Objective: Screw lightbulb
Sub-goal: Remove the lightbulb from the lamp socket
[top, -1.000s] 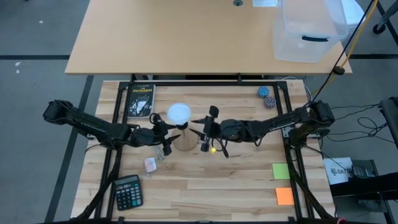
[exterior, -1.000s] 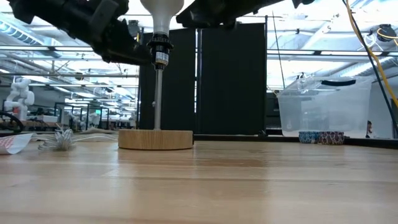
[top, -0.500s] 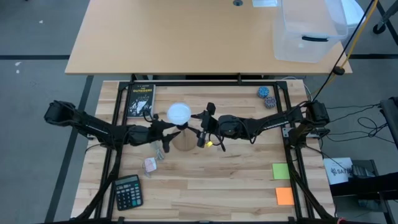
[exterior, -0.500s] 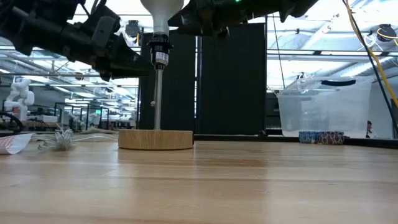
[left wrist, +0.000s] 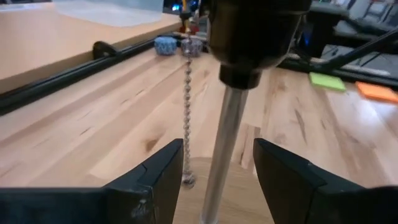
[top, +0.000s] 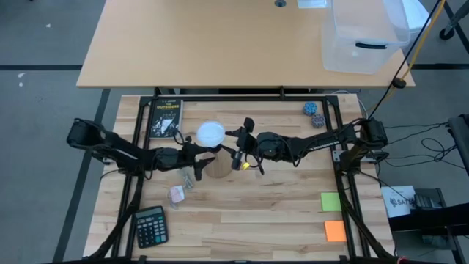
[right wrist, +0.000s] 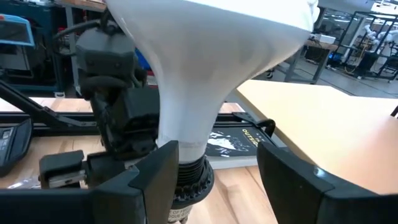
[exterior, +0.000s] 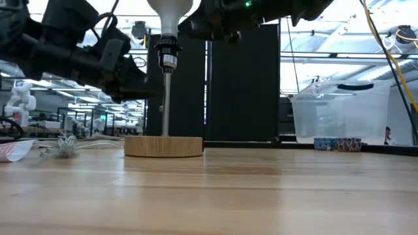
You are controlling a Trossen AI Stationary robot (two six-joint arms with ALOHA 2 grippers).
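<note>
The white lightbulb [top: 211, 133] stands upright with its screw base in the black socket [exterior: 168, 52], atop a thin metal rod [exterior: 165, 98] on a round wooden base [exterior: 163, 145]. My left gripper [top: 196, 155] is open. Its fingers stand on either side of the rod [left wrist: 219, 149] below the socket, beside the pull chain [left wrist: 186, 106], touching nothing. My right gripper [top: 236, 149] is open at the bulb's right. In the right wrist view [right wrist: 217, 149] its fingers stand either side of the bulb's neck [right wrist: 186, 118], with no contact showing.
A black book [top: 165, 117] lies at the far left. A crumpled clear wrapper [top: 187, 178], a small packet [top: 176, 193] and a calculator [top: 151, 226] lie near left. Green [top: 330, 202] and orange [top: 335, 231] notes lie near right. A clear bin [top: 363, 37] stands on the far table.
My left gripper has gone down from socket height to beside the rod. My right gripper has opened wider. The bulb and stand have stayed where they were.
</note>
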